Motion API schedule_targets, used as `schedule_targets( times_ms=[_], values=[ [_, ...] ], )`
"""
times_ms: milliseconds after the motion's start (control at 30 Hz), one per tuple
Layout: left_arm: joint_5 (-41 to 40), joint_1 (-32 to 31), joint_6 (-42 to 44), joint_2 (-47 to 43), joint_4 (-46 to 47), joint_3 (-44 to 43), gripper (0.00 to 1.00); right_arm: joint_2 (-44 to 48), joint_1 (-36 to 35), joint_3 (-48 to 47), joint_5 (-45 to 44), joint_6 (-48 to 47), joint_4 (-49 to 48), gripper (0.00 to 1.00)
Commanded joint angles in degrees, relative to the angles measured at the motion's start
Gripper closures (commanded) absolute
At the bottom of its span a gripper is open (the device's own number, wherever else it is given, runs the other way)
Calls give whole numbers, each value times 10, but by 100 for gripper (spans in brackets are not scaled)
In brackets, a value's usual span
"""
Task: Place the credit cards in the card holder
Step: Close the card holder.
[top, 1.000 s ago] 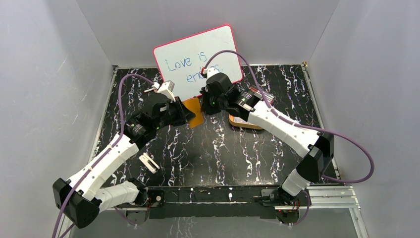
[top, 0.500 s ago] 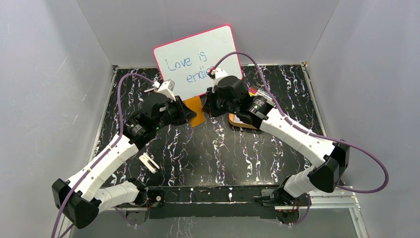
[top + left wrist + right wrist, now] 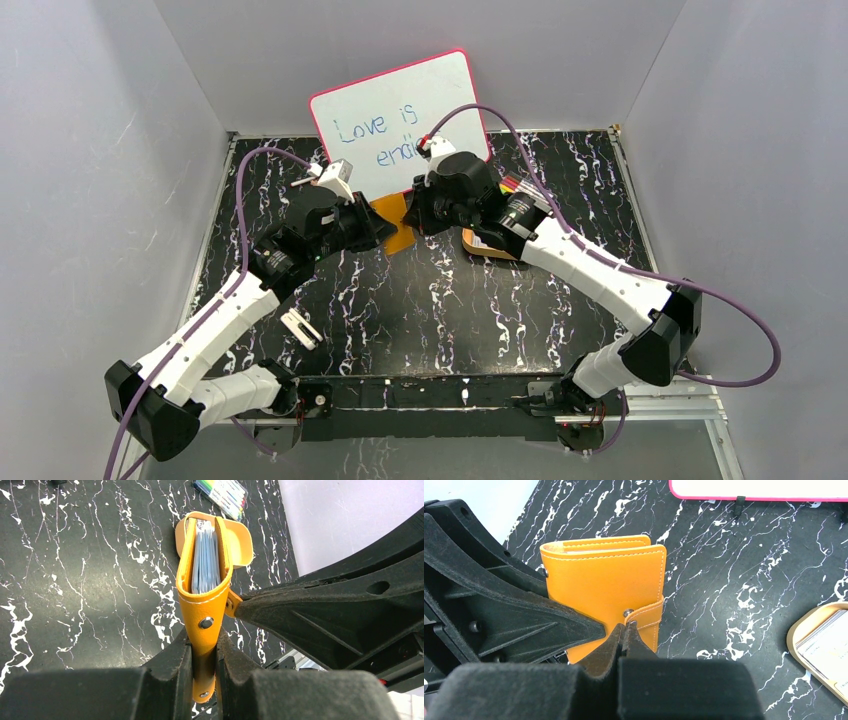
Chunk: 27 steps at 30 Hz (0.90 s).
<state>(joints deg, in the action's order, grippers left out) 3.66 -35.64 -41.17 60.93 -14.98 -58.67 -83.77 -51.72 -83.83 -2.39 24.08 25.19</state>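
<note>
The orange card holder (image 3: 202,580) stands upright above the table, its spine pinched in my left gripper (image 3: 204,650), which is shut on it. Clear sleeves (image 3: 205,560) show inside its slightly parted covers. My right gripper (image 3: 624,630) is shut on the tip of the holder's snap strap (image 3: 646,615) at the cover (image 3: 604,585). From above, both grippers meet at the card holder (image 3: 397,232) in front of the whiteboard. Pale credit cards (image 3: 829,647) lie in the tray at the right, apart from both grippers.
A pink-rimmed whiteboard (image 3: 400,115) leans at the back. The orange oval tray (image 3: 492,252) sits under my right forearm, with a pack of markers (image 3: 520,187) beyond it. A small white object (image 3: 300,328) lies by my left arm. Grey walls close three sides.
My right arm's elbow has swung out to the right and its wrist has shifted slightly right. The left arm and the card holder have stayed put.
</note>
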Motion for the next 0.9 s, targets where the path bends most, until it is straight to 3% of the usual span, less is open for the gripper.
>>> schedule_targets(
  times_ms=[0,867],
  values=[
    [12,0,-2,-18,21,-16,100,4,1,-4,14,8,-41,100],
    [52,0,-4,-25,46,-5,100,-4,2,-8,12,10,-47,100]
  ],
)
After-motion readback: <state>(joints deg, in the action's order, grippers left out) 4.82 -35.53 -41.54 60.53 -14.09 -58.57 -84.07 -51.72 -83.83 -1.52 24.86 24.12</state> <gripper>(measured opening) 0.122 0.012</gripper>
